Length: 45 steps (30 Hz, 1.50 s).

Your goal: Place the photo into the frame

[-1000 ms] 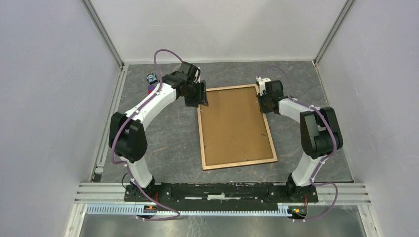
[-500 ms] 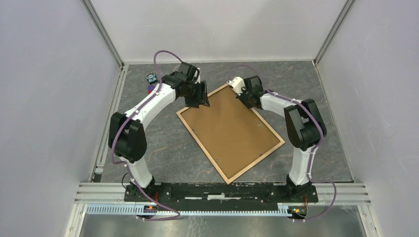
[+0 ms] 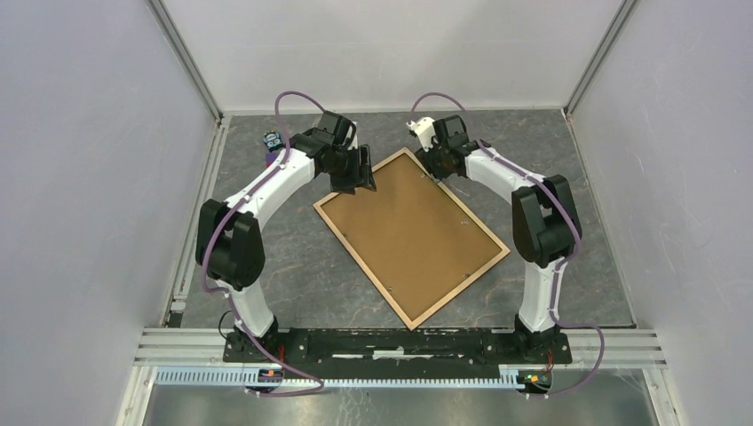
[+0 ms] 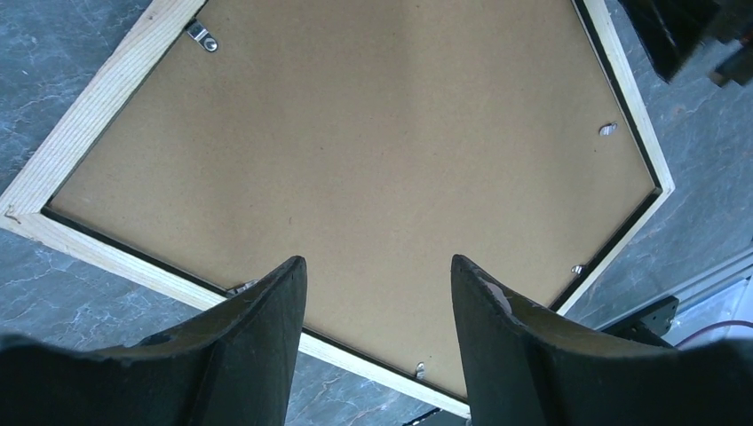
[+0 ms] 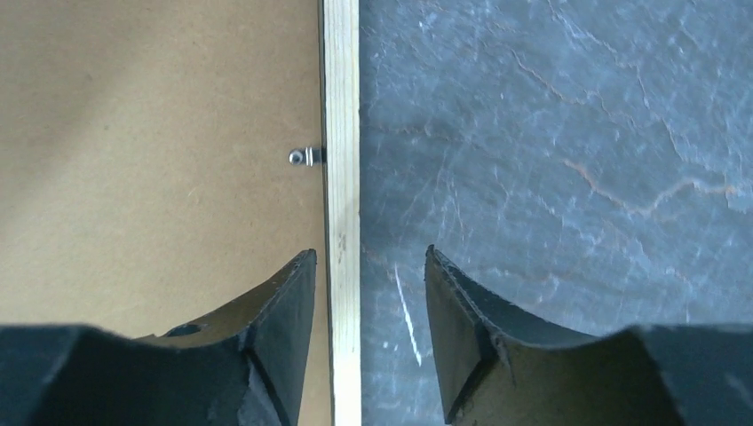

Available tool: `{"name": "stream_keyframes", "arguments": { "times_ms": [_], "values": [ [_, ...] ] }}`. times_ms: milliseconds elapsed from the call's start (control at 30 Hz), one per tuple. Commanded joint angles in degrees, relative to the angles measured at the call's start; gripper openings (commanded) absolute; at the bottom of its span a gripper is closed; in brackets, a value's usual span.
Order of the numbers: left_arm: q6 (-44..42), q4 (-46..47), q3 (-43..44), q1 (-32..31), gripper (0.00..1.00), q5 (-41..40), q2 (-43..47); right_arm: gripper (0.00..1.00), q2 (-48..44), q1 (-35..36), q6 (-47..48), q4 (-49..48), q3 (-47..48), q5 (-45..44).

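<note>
Up top on the overhead camera, the big rectangular light-wood picture frame [image 3: 364, 267] is lying back-side up, skewed diagonally on the grey marbled worktop [image 3: 293, 257]. A flat brown cardboard backing board [image 3: 413, 235] is sitting inside its rails. The left end effector [image 3: 360, 177] is hanging over the frame's far-left rail, and the right end effector [image 3: 437, 162] is sitting at the far corner. The photo isn't showing anywhere, so I can't say whether it's under that board.

Over on the left wrist camera, the black fingers [image 4: 266, 337] are standing wide apart with nothing between them, just hovering above the board. Small metal turn clips [image 4: 202, 35] are sitting along the inner edge of the rails.

On the right wrist camera, the fingers [image 5: 284, 328] are standing moderately apart and straddling the pale rail. One is over the board, the other over the worktop. They aren't gripping anything as far as I can tell.

Handling-wise, I'm guessing the frame is stiff and fairly light, but its pane is probably facing down, so it's fragile and shouldn't be dragged hard. Pinching across a narrow rail near a corner looks like the best hold. The board is thin and sitting flush, so I'm expecting it'll need lifting by an edge once the clips are turned.
</note>
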<state>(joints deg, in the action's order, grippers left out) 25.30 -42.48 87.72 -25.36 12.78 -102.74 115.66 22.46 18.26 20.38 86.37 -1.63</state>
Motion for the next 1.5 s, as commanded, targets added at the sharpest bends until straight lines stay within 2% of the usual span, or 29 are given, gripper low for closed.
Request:
{"name": "stream_keyframes", "arguments": {
  "times_ms": [0,233,367,433,533,667,833,967,1467],
  "values": [
    [0.87,2.23,-0.42,0.05,0.67,2.72,-0.03,0.57,-9.45,0.47,-8.17,5.1,-3.4,-3.06],
    [1.57,3.51,-1.86,-0.53,0.69,5.37,1.98,0.63,-26.21,0.27,-17.47,3.17,-21.22,-4.79],
    [2.01,4.09,-2.68,-0.98,0.7,7.14,3.21,0.63,-31.89,-1.04,-21.84,2.71,-27.81,-4.71],
    [2.34,4.72,-3.07,-1.25,0.7,7.99,4.05,0.63,-33.67,-1.08,-20.49,2.52,-30.37,-5.66],
    [2.44,5.22,-3.6,-1.35,0.71,8.57,5.38,0.65,-33.11,-1.12,-17.09,6.59,-30.99,-13.4],
    [2.54,5.44,-3.93,-1.35,0.71,9.31,6.38,0.71,-31.81,-1.67,-13.14,7.01,-32.31,-15.56],
    [2.91,6.86,-5.29,-1.44,0.81,10.11,7.0,0.75,-31.15,-4.47,-10.57,1.73,-35.53,-8.16],
    [2.72,6.89,-5.54,-1.44,0.85,9.77,6.67,0.74,-31.29,-4.9,-9.4,-1.52,-37.14,-4.2],
    [2.47,6.83,-5.35,-1.44,0.86,9.09,5.37,0.67,-28.09,-4.88,-9.65,-8.55,-39.29,-2.54]
  ]
}}
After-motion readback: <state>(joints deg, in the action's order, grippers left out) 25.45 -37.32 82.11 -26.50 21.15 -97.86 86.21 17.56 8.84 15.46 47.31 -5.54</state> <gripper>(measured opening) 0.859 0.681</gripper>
